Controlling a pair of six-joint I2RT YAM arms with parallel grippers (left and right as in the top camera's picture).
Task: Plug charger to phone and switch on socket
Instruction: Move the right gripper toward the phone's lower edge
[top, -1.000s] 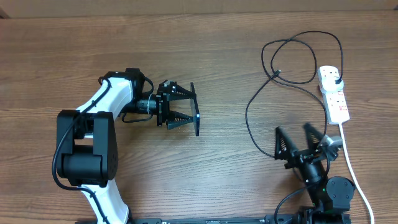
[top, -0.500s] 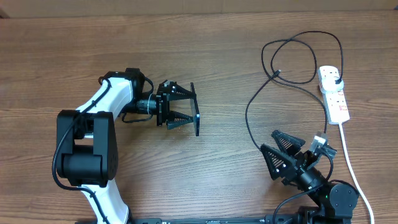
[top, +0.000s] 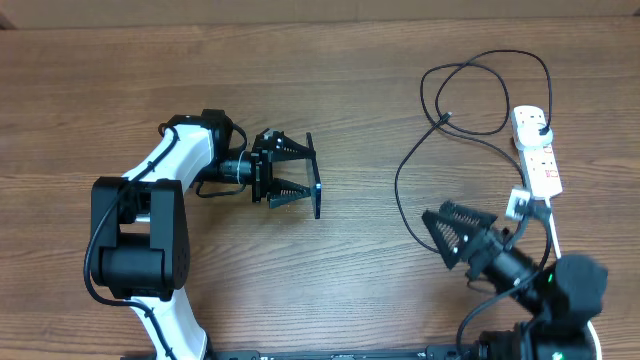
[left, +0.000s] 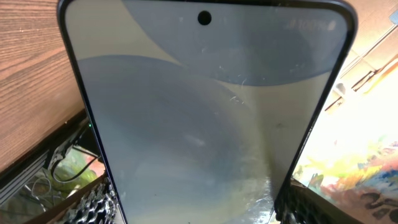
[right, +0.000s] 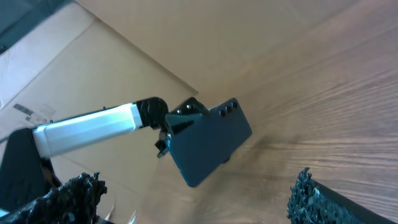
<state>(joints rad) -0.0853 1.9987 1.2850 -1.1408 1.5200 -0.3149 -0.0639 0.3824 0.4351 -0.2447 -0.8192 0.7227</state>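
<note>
Nearest me, right gripper (top: 442, 236) spread wide, empty. Left gripper (top: 300, 170) clamps the phone (left: 205, 118) on edge, mid-table. Charger (top: 398, 190) loops beyond, plug in the socket (top: 537, 150). I fear grabbing slack cable drags the strip.

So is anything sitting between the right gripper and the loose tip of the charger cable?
Nothing visible. Between the open right gripper and the cable tip there is only bare table and the cable's own loops. The power strip lies off to the side, and the phone is in the left gripper.
</note>
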